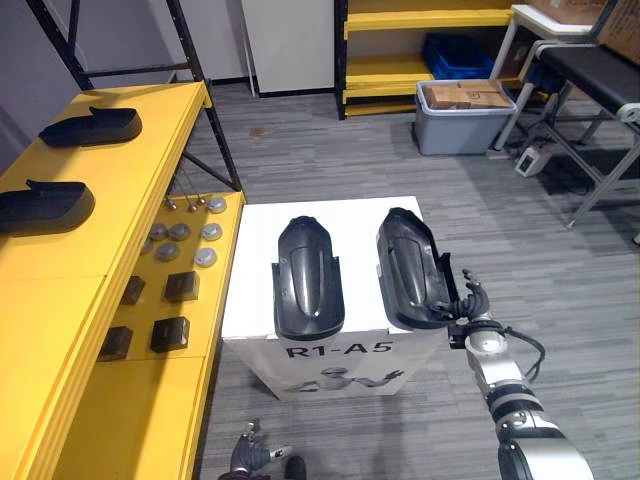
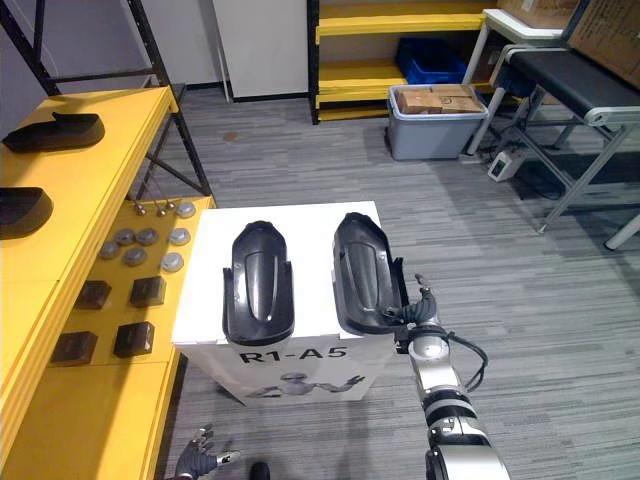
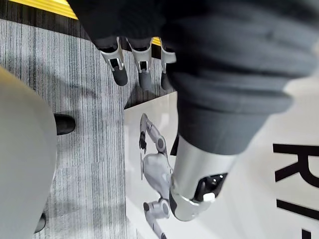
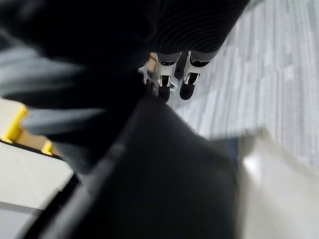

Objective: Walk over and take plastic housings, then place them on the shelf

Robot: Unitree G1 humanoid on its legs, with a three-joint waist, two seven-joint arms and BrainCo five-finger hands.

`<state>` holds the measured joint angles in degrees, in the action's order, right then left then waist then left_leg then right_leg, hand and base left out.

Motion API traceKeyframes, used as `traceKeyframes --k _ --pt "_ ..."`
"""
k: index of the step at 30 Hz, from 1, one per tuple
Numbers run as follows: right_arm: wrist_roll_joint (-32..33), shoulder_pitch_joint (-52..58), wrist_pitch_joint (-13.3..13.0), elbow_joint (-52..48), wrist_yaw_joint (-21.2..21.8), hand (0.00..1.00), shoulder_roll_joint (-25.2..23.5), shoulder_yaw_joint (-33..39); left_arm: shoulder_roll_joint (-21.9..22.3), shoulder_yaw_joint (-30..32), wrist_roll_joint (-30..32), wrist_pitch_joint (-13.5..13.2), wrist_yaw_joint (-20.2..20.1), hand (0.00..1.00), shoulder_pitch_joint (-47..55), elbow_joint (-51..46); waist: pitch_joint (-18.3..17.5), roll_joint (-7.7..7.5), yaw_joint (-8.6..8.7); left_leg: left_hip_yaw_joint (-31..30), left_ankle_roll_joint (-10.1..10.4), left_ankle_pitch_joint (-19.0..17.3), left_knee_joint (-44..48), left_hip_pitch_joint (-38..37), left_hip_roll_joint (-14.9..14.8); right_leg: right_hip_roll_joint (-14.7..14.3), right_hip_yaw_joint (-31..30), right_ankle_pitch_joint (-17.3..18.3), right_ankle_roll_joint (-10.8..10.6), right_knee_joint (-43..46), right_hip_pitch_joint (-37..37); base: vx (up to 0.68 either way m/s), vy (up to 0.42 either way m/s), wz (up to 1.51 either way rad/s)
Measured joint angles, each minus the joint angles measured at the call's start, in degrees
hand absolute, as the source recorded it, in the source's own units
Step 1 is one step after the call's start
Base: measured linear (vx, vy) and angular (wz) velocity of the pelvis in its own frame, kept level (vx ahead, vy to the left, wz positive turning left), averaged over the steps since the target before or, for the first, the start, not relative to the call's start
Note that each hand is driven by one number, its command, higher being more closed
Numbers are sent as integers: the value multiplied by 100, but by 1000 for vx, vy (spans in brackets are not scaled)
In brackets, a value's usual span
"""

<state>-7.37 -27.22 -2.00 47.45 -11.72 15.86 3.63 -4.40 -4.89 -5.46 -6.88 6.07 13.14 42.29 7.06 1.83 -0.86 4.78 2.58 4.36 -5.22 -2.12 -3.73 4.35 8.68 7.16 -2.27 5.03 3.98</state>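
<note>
Two black plastic housings lie side by side on a white box (image 1: 330, 208): the left housing (image 1: 308, 278) and the right housing (image 1: 410, 268). My right hand (image 1: 470, 303) is at the right housing's near right edge, its fingers (image 4: 188, 82) curled and reaching over the dark shell (image 4: 164, 179); I cannot tell whether they touch it. My left hand (image 1: 250, 455) hangs low by the box's front, its fingers (image 3: 144, 74) relaxed and holding nothing. On the yellow shelf (image 1: 150, 110) at my left, two more black housings (image 1: 90, 127) (image 1: 45, 207) lie on the top level.
The shelf's lower level (image 1: 190, 400) holds several small grey discs (image 1: 180, 240) and dark blocks (image 1: 170, 333). At the back stand a grey bin (image 1: 462, 125) with cardboard boxes, a blue crate (image 1: 455, 55) in a yellow rack, and a black-topped stand (image 1: 595, 75) at the right. Grey floor surrounds the box.
</note>
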Motion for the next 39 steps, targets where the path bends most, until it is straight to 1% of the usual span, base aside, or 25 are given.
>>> traceKeyframes --k 4,7,13,16,17,18,19,22,24,25,26,29,31,34,36,37,38,39 --pt "2 -297 13 321 139 100 -2 -39 -2 -12 -1 -19 0 0 -70 107 5 0 -14 -3 3 1 -2 -2 -6 -5 9 0 0 -19 13 0 0 0" --pt "35 -438 18 510 113 100 16 -1 -24 -12 0 -16 2 0 -145 212 21 -8 -5 2 4 2 -3 -4 -6 -6 9 0 1 -34 22 0 0 0" --pt "281 -417 71 475 99 100 43 84 -44 -10 -1 -11 5 0 -223 278 90 -9 9 70 15 3 -2 -117 -29 -26 -25 0 1 -82 165 13 -7 -4" --pt "349 -69 90 -159 119 100 -37 94 -25 13 -3 -11 10 0 -234 256 93 -13 4 130 22 3 -1 -122 -41 -36 -42 -3 5 -109 174 -4 -4 -1" --pt "337 132 93 -545 114 100 -83 104 -22 30 -6 -7 17 0 -225 243 93 -13 7 132 30 -3 1 -122 -40 -34 -46 -4 6 -113 174 0 0 0" --pt "231 316 98 -902 107 100 -172 254 10 125 -7 15 24 0 -216 159 94 -15 7 134 35 -6 11 -122 -38 -31 -51 -5 6 -113 173 0 0 0" --pt "219 388 101 -1049 79 100 -219 349 17 145 -11 20 41 0 -209 109 95 -16 8 134 35 -6 20 -123 -35 -27 -51 -6 5 -113 173 0 0 0" --pt "-31 704 102 -1805 -157 100 -308 737 25 255 -10 26 86 0 -174 -220 95 -16 16 136 34 -5 22 -133 -27 -16 -76 -29 -5 -112 173 -17 10 -3" --pt "-135 751 101 -2036 -275 100 -310 804 39 343 -10 22 98 0 -156 -363 94 -16 42 144 34 -5 22 -148 -28 -18 -102 -45 -8 -112 178 -41 13 -7" --pt "-228 804 100 -2272 -368 100 -316 879 34 350 -10 21 112 0 -137 -543 94 -15 70 151 33 -5 22 -159 -32 -22 -128 -63 -11 -112 178 -51 12 -7" --pt "-248 845 100 -2373 -401 100 -318 907 37 348 -10 21 113 0 -126 -628 94 -15 73 152 33 -5 22 -162 -33 -24 -133 -72 -17 -112 178 -63 14 -6" --pt "-275 1129 96 -2927 -557 100 -352 969 53 355 -21 9 132 0 -8 -1298 93 -13 77 159 32 -4 22 -166 -35 -24 -159 -111 -23 -112 165 -56 15 -5" --pt "-346 1347 92 -3384 -630 100 -486 972 93 417 -143 -30 186 0 83 -2014 91 -11 71 178 28 -2 23 -162 -48 -28 -190 -138 -17 -113 148 -61 15 -5" --pt "-381 1502 89 -3808 -747 100 -720 972 192 523 -187 -67 290 0 151 -2834 89 -7 69 165 18 4 22 -150 -48 -32 -185 -152 -23 -113 138 -53 9 1" --pt "-377 1616 56 -4273 -846 100 -961 955 275 558 -219 -119 358 0 240 -3551 77 12 59 147 12 8 23 -126 -43 -29 -178 -156 -26 -108 117 -40 8 2" --pt "-376 1619 33 -4374 -870 100 -1007 934 279 552 -227 -140 358 0 274 -3695 76 14 59 147 10 9 23 -124 -40 -27 -178 -156 -27 -108 115 0 0 0" --pt "-374 1624 -43 -4504 -910 100 -1021 862 303 531 -238 -160 359 0 286 -3987 75 15 49 143 8 11 24 -125 -36 -23 -175 -156 -28 -108 119 0 0 0" --pt "-373 1628 -106 -4627 -916 100 -1028 789 338 467 -244 -216 359 0 253 -4275 73 17 6 140 4 14 24 -125 -31 -19 -173 -157 -28 -108 120 0 0 0"
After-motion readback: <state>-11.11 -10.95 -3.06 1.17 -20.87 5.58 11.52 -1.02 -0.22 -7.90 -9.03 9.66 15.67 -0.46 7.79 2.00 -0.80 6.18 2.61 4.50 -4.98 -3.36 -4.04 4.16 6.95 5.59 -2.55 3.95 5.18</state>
